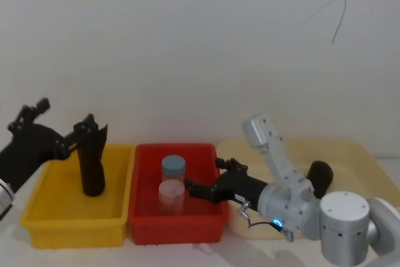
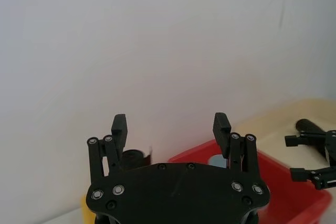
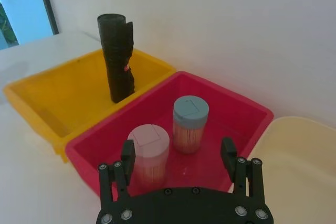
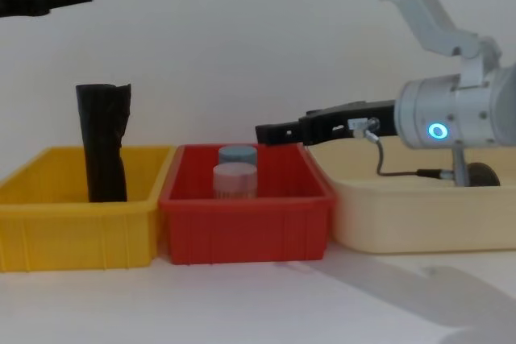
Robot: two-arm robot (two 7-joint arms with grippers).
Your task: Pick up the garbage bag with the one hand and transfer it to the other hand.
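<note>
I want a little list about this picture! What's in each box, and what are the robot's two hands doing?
yellow bin: holds the garbage bag, a black roll standing upright
red bin: holds two jars, blue-lidded jar behind pink-lidded jar
cream tray: a dark object lies in it, too unclear to name
left gripper: open, raised above the yellow bin, holding nothing
right gripper: open, over the red bin, holding nothing
bag picked up: not yet
</note>
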